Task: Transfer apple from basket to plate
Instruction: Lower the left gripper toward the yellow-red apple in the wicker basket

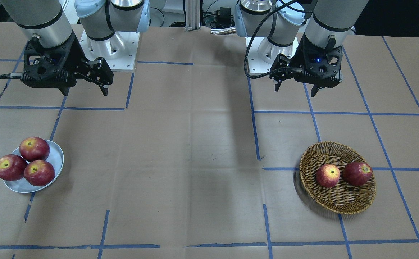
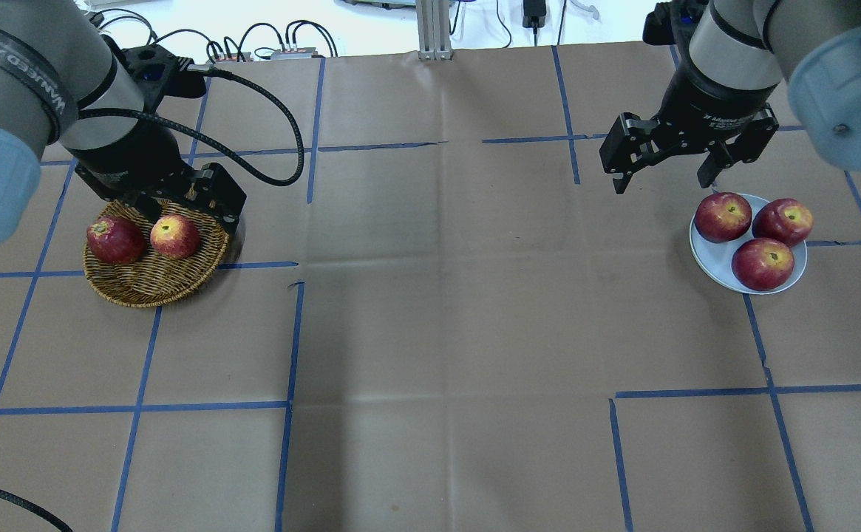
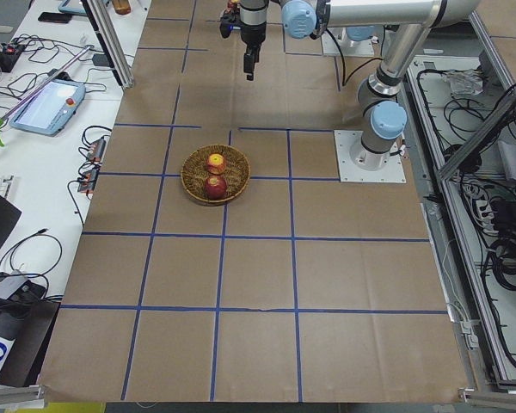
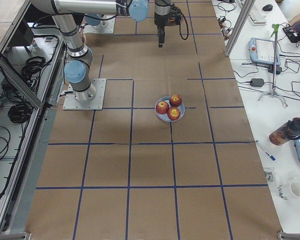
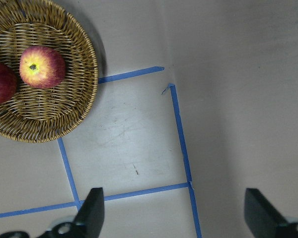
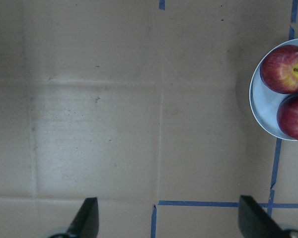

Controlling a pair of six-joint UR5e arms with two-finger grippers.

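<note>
You had the round, shallow wicker basket (image 1: 338, 202) at lower right. The apple (image 1: 327, 175) lay inside, streaky light red, beside a darker apple (image 1: 357, 173). Only the left wrist view showed its yellow stem hollow squarely. The smooth pale plate (image 1: 57, 156) sat lower left. Beyond them, the left gripper (image 1: 295, 90) and right gripper (image 1: 85, 91) hung spread wide, grasping nothing.

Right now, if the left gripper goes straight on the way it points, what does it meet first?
The left gripper would probably meet the bare table by the blue tape, not the basket.
</note>
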